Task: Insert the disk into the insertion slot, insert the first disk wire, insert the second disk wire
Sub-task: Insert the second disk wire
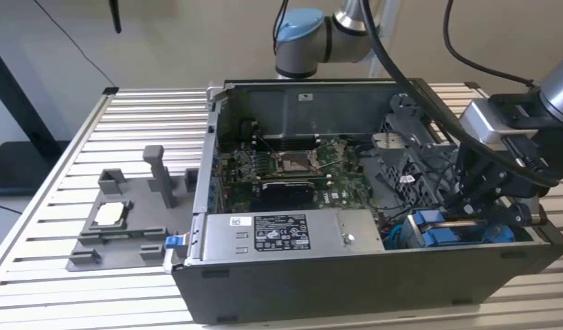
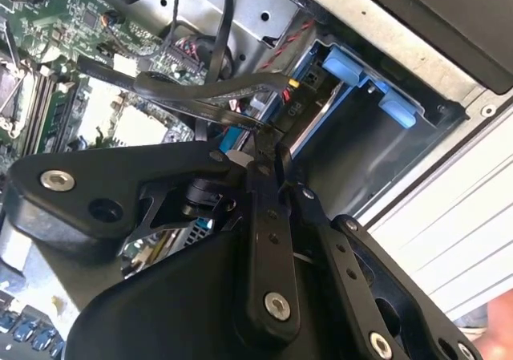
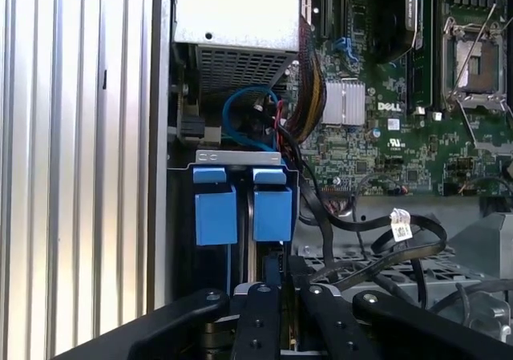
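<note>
The open computer case lies on the table. At its corner on the exterior view's right is the insertion slot (image 1: 497, 242), a grey metal cage (image 3: 239, 158). The disk sits inside it, its blue carrier (image 1: 437, 232) and two blue tabs (image 3: 216, 208) showing at the opening. In the second wrist view the blue carrier (image 2: 346, 63) lines the cage mouth. My gripper (image 1: 467, 206) hangs just above the cage, beside the disk's end. Its fingertips (image 2: 263, 147) are pressed together on the end of a black disk wire (image 2: 192, 95) that runs off toward the motherboard. The gripper (image 3: 268, 289) stands in line with the blue tabs.
A silver power-supply box (image 1: 281, 237) fills the case's near side, with the motherboard (image 1: 291, 168) behind it. A perforated grey bracket (image 1: 405, 148) and loose black cables with a white tag (image 3: 398, 228) crowd the space beside the cage. A grey fixture (image 1: 116, 227) stands on the slatted table.
</note>
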